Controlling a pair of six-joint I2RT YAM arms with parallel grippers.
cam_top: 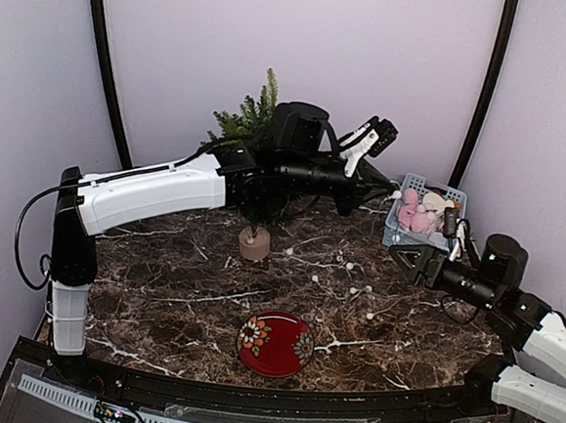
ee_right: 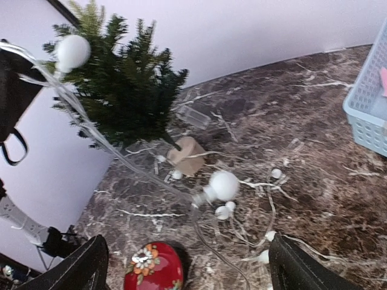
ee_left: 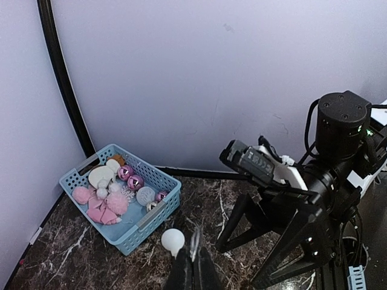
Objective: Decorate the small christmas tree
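Overhead, the small christmas tree (cam_top: 254,121) stood upright at the back middle of the table (cam_top: 159,290). Its stump base (cam_top: 254,244) sat on the dark marble, with the long axis vertical and the tip pointing straight up. The left arm (cam_top: 152,191) stretched across in front of its lower branches and hid much of them. The left gripper (cam_top: 372,145) hung high, just to the tree's right. A blue basket (cam_top: 415,180) of ornaments sat at the back right, and the right gripper (cam_top: 404,260) was well above the table just in front of it, jaws spread. A light string (cam_top: 342,275) with small white bulbs lay loose on the marble between the stump base and the basket. A red plate (cam_top: 275,343) lay near the front edge, well apart from the tree. In the left wrist view, the left jaws were pressed together on the string's clear wire, with a white bulb (ee_left: 173,240) just beside them. The basket lay down to the left and the right arm (ee_left: 338,133) stood to the right. In the right wrist view, the right fingers (ee_right: 84,266) stood wide at the lower corners with nothing between them. The tree appeared slanted in that view, its tip toward the upper left and its stump on the table. The wire ran from the upper left past the branches down to a bulb above the marble.
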